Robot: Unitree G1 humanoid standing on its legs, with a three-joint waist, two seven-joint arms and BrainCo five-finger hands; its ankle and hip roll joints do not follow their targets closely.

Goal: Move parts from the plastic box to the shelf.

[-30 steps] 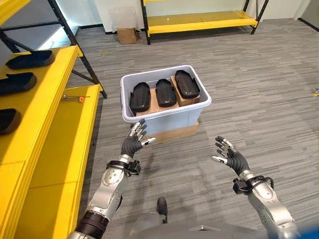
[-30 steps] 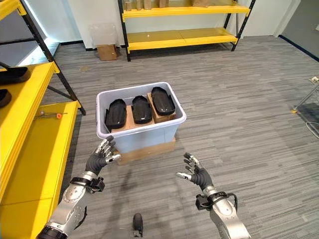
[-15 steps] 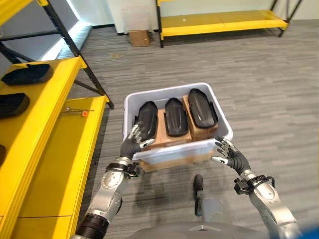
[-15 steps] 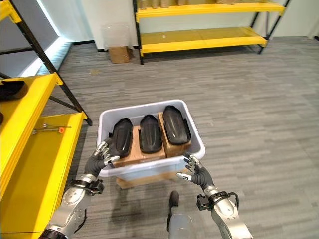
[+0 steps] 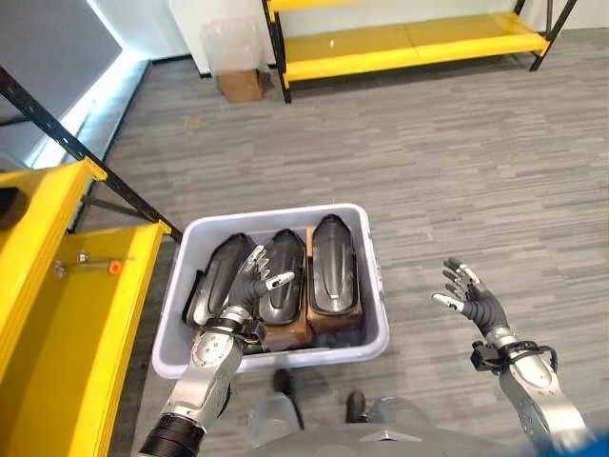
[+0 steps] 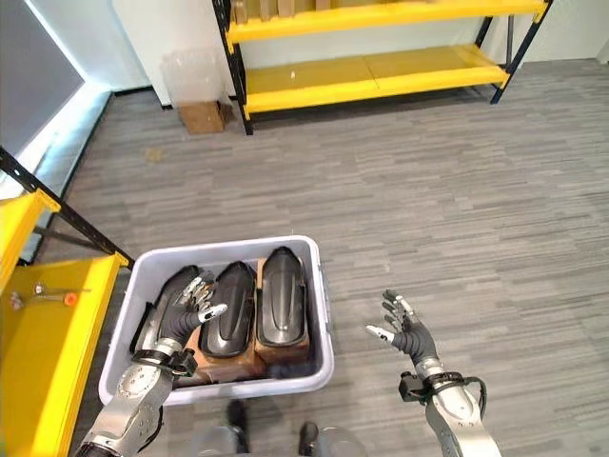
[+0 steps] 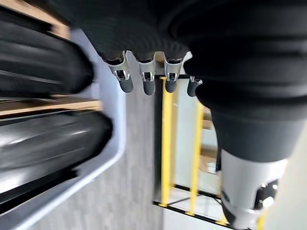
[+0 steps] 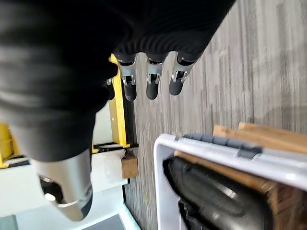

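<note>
- You've got the grey plastic box [image 5: 171, 328] sitting on the floor right below you, with three black parts [image 5: 334, 265] lined up side by side on cardboard inside it.
- Your left hand [image 5: 251, 286] hovers over the box, fingers [image 5: 257, 257] loosely spread, above the gap between the left part [image 5: 214, 284] and the middle part [image 5: 285, 271]. Can't tell if they touch, and nothing's gripped.
- Your right hand [image 5: 473, 297] is out past the box's right wall, over the bare floor, fingers spread and empty.
- The yellow shelf [image 5: 67, 324] is just left of the box.
</note>
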